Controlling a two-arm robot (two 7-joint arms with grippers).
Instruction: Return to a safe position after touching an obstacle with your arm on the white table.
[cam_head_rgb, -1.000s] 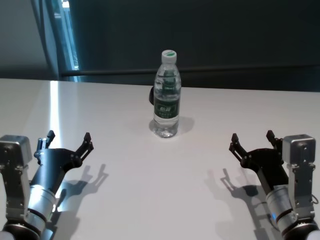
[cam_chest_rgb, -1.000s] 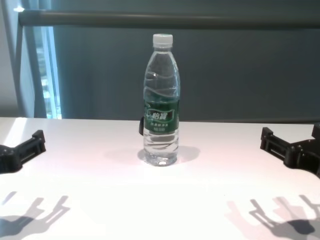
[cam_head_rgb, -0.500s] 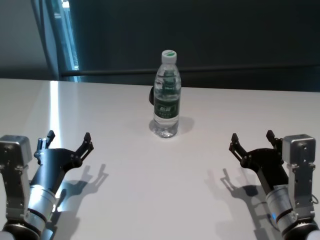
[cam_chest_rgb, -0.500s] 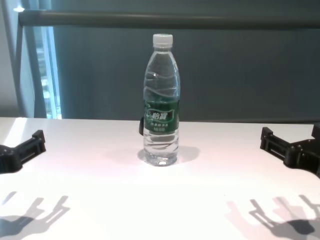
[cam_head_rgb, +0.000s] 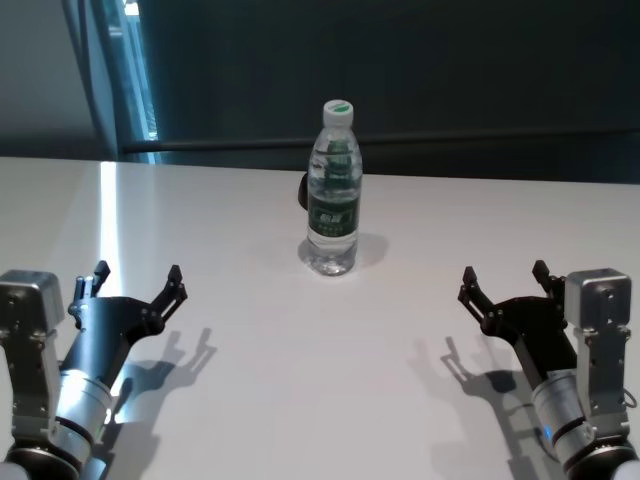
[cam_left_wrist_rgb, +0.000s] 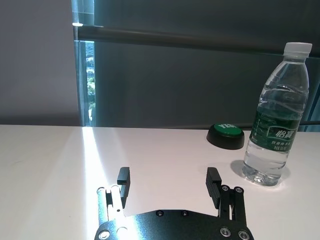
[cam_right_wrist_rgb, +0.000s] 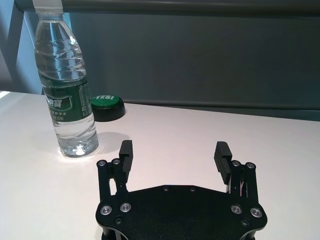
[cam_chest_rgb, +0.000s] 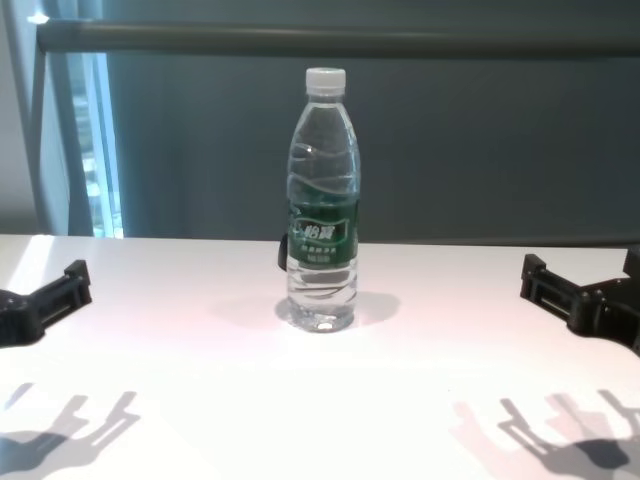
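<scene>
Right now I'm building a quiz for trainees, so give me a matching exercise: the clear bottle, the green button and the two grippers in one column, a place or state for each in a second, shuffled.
Column 1:
1. tall clear plastic water bottle with a white cap
2. round green push button on a black base
3. left gripper
4. right gripper

Column 2:
A. open, low over the white table on the robot's right
B. upright at mid-table, touching neither gripper
C. on the table behind the bottle
D. open, low over the table on the robot's left

Pairs: 1-B, 2-C, 3-D, 4-A
</scene>
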